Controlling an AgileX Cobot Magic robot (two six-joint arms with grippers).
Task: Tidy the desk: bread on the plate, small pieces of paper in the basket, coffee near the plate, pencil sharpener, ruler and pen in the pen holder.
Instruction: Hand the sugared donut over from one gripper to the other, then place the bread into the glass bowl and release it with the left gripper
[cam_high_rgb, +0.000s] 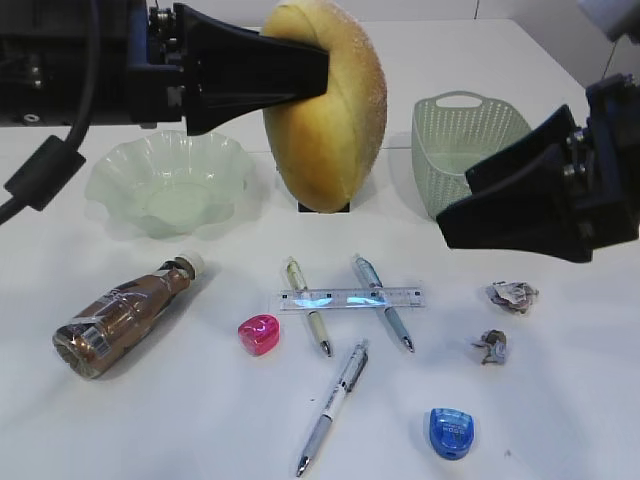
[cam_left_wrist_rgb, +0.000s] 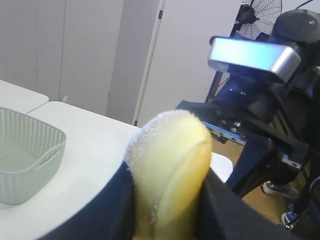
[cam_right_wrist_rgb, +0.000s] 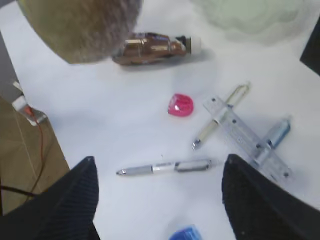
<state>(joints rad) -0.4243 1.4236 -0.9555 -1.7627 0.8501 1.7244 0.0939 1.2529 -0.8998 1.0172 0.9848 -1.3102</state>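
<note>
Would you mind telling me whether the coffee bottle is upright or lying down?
Lying down: the coffee bottle rests on its side on the desk, white cap toward the plate.

no legible text, coffee (cam_high_rgb: 118, 320) label blurred, ruler (cam_high_rgb: 350, 298) marks unreadable

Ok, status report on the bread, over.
Left gripper shut on bread, held in the air right of plate. Right gripper open, empty, right of the pens. Plate empty, nothing in the way.
</note>
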